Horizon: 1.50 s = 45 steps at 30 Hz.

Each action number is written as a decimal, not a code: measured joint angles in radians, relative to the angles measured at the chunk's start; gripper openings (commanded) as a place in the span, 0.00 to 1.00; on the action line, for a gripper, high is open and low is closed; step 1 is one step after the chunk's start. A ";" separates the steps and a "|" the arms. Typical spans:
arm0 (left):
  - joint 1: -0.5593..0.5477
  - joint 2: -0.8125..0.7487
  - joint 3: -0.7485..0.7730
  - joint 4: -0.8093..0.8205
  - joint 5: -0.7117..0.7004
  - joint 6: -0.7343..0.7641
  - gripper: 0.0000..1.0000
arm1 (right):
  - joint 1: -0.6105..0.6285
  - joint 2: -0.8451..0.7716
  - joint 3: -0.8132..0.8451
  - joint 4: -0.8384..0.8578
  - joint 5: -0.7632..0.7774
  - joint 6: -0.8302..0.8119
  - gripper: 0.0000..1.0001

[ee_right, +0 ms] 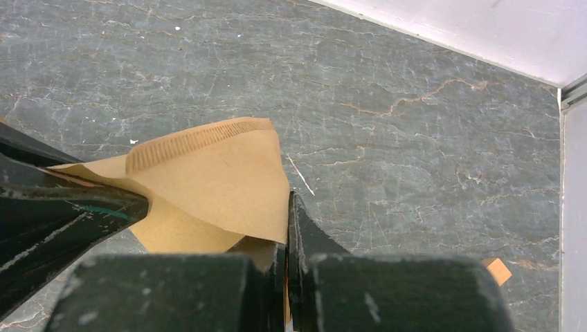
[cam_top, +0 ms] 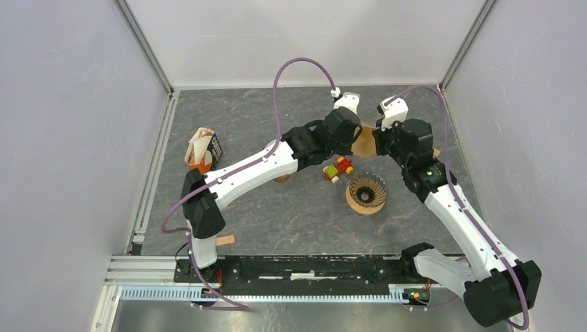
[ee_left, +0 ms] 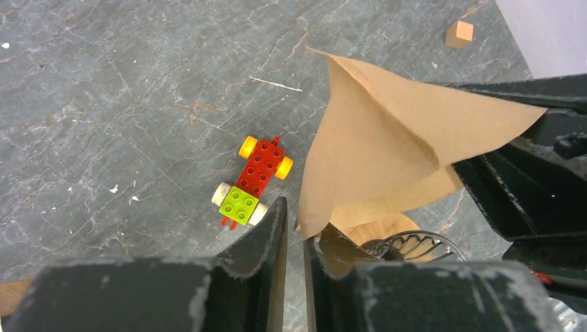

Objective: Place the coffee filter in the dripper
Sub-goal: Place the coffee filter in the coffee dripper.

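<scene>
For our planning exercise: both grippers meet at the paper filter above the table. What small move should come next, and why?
Probably the left gripper opens wider and backs away: its jaws stand slightly parted at the coffee filter, the right gripper pinches it, and the dripper sits empty.

Dripper mouth: we see the dripper open from above, with bare floor on its near side.
Far side: the coffee filter stretches between the left gripper and the right gripper, so we find no way through there.
Left flank: a toy car sits near the dripper but apart from it, narrowing that side.
Diagonal bar: the left arm crosses the table from near left to far centre.
Right flank: the right arm runs near the wall, and a wooden cube lies near it.
Left corner: a holder of paper filters stands left of the left arm.
</scene>
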 measured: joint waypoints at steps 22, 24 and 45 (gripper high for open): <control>-0.010 0.023 0.102 -0.002 0.099 -0.001 0.72 | 0.000 0.000 -0.001 0.003 -0.043 0.022 0.00; -0.010 0.041 0.124 -0.002 0.097 0.000 0.73 | -0.001 0.000 -0.001 0.003 -0.051 0.033 0.00; -0.012 0.132 0.178 -0.051 -0.056 -0.007 0.68 | -0.055 -0.010 -0.013 0.003 -0.145 0.159 0.00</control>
